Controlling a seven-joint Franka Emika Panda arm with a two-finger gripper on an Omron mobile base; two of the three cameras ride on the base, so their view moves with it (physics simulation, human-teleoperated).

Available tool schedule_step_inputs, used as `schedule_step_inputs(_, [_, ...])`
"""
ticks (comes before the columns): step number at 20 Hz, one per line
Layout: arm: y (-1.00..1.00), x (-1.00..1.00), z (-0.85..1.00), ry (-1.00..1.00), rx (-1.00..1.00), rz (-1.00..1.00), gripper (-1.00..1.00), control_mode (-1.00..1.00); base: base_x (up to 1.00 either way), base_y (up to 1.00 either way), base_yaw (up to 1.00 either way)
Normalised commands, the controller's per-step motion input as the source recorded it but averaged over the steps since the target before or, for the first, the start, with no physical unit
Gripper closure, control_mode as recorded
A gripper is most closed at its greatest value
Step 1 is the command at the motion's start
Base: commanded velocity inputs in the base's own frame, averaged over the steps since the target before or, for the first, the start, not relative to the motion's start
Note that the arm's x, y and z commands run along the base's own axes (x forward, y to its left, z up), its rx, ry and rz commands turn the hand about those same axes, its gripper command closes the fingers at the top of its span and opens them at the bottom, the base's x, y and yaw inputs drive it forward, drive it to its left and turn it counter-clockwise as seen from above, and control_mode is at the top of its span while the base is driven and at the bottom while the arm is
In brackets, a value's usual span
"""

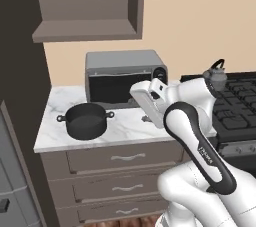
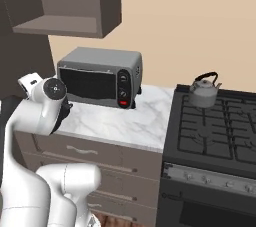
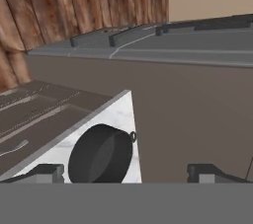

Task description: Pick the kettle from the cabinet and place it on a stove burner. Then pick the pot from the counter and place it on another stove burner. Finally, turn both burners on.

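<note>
The dark pot (image 1: 86,120) stands on the white marble counter (image 1: 125,126), left of my hand (image 1: 148,99). In the hand view the pot (image 3: 101,154) lies low between my two fingertips, some way off. My gripper (image 3: 127,172) is open and holds nothing. The grey kettle (image 1: 217,75) stands upright on the back left burner of the stove (image 1: 235,108). From the right base the kettle (image 2: 204,92) shows on the black grates (image 2: 215,126). The wall cabinet (image 1: 87,6) above the counter stands open with a bare shelf.
A grey toaster oven (image 1: 125,76) sits at the back of the counter, right behind my hand. Brown drawers (image 1: 122,158) run under the counter. Stove knobs (image 2: 210,178) line the front panel. A tall dark unit (image 1: 17,121) bounds the counter's left end.
</note>
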Motion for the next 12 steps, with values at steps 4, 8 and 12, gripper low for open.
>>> schedule_step_inputs(4, [0.0, 0.0, 0.0, 0.0, 0.0, 0.0, -1.0, 1.0, 0.17, 0.26, 0.0])
schedule_step_inputs(8, [0.0, 0.0, 0.0, 0.0, 0.0, 0.0, -1.0, 1.0, 0.23, 0.39, -0.01])
schedule_step_inputs(12, [0.0, 0.0, 0.0, 0.0, 0.0, 0.0, -1.0, 1.0, 0.27, 0.4, -0.02])
